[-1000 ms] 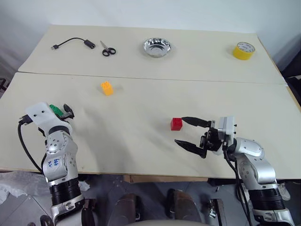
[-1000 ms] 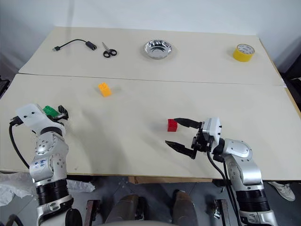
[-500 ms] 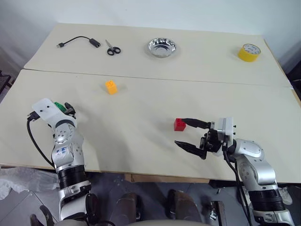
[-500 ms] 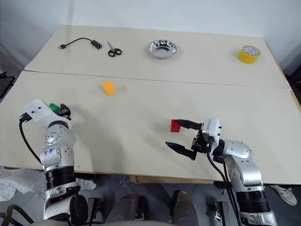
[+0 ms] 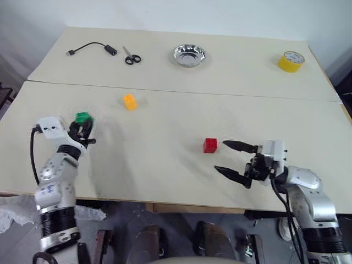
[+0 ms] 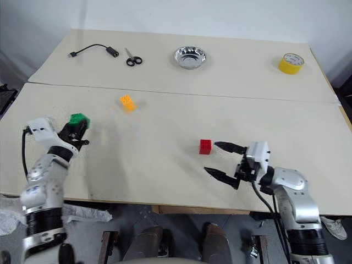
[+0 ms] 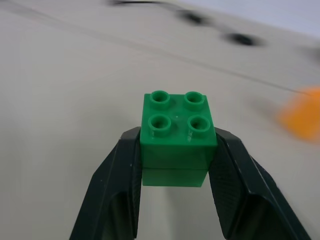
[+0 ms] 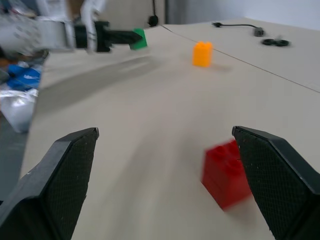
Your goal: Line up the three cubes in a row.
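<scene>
Presently the left gripper, at the left edge of the head views, is clamped on the green cube, its two black fingers pressed against the brick's opposite sides, studs upward, held clear of the table. Right gripper, lower right of frame, stands wide with nothing between its fingers, the red cube on the table just beside its upper fingertip; the orange-yellow cube sits on the table up and right of the green one, well apart from the red
</scene>
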Available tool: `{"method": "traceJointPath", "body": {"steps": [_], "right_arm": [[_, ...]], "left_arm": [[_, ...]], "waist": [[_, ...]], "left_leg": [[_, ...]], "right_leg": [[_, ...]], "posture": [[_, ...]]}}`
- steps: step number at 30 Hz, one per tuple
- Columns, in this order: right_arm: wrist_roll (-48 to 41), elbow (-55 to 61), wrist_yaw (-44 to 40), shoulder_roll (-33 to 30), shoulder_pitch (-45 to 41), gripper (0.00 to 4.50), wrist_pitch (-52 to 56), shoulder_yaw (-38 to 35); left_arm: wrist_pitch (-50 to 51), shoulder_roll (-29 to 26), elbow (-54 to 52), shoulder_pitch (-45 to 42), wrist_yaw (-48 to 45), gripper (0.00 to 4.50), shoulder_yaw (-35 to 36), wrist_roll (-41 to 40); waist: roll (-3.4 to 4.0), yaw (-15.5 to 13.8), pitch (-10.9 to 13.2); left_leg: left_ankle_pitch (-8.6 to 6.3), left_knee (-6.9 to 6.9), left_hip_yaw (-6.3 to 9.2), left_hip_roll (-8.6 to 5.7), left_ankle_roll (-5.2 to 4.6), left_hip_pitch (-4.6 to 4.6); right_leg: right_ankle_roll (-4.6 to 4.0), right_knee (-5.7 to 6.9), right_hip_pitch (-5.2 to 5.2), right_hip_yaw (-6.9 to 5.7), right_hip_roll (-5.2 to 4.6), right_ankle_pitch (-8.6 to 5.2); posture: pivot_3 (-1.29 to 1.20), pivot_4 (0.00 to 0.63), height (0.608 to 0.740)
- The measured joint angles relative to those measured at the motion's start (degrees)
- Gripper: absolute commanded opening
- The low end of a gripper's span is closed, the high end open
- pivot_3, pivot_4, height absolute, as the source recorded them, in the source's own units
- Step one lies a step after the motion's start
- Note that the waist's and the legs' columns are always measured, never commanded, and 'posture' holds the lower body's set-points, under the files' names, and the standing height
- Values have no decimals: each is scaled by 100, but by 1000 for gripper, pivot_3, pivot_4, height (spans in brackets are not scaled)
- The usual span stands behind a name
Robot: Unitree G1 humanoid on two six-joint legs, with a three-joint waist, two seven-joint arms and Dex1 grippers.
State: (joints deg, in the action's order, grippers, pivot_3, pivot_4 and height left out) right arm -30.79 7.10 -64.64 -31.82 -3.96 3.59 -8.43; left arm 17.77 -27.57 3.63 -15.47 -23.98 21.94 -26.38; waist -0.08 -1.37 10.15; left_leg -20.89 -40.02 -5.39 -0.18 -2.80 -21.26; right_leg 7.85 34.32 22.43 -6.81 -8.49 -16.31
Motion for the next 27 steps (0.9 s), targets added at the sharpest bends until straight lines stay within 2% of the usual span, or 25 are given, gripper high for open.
{"method": "traceJointPath", "body": {"steps": [2,3,5,8,13,16,20,27], "right_arm": [[-4,28,45,-123,235,4500,-80,-250],[-9,46,71,-156,357,4500,-114,-394],[-9,83,164,-186,550,4500,-147,-615],[-9,160,242,-187,638,4500,-220,-751],[-7,365,426,-186,850,4500,-240,-841],[-12,675,552,-185,1125,4500,-240,-894],[-12,936,730,-149,1523,4500,-240,-975],[-9,1178,951,-93,1712,4500,-264,-993]], "left_arm": [[-286,-606,47,-131,-1616,1481,-553,-60],[-463,-741,202,-400,-2332,1481,-862,-43],[-1036,-733,1020,-1482,-3760,1481,-1692,223],[-1900,-316,2303,-2622,-4947,1481,-2520,723],[-3065,620,4761,-3923,-5678,1481,-3116,1448],[-3551,831,5614,-4346,-5797,1481,-3186,1760],[-3937,876,6257,-4421,-5819,1481,-3186,2032],[-4195,758,6481,-4436,-5919,1481,-3001,2174]], "waist": [[2,-26,0],[4,-41,1],[6,-122,-1],[9,-29,-3],[4,84,1],[3,122,1],[-1,124,3],[-3,81,5]], "left_leg": [[0,-1,0,-4,0,-2],[0,-1,2,-8,0,-2],[4,-4,-6,-9,-6,-2],[4,3,-20,-24,-6,0],[3,22,-72,-4,-2,-10],[3,26,-78,-1,-2,-9],[3,16,-57,-3,-4,-10],[1,5,-25,9,-11,-13]], "right_leg": [[0,-4,-4,-5,-1,-1],[0,-5,-6,-4,-2,0],[10,-23,-16,-8,4,6],[15,-32,-14,-4,14,9],[8,-35,9,-10,44,4],[7,-37,10,-9,43,4],[9,-32,10,-8,35,5],[10,-24,9,-9,20,6]], "posture": [[0,150,740],[0,150,740],[0,150,740],[0,150,740],[0,150,740],[0,150,740],[0,150,740],[0,150,740]]}}
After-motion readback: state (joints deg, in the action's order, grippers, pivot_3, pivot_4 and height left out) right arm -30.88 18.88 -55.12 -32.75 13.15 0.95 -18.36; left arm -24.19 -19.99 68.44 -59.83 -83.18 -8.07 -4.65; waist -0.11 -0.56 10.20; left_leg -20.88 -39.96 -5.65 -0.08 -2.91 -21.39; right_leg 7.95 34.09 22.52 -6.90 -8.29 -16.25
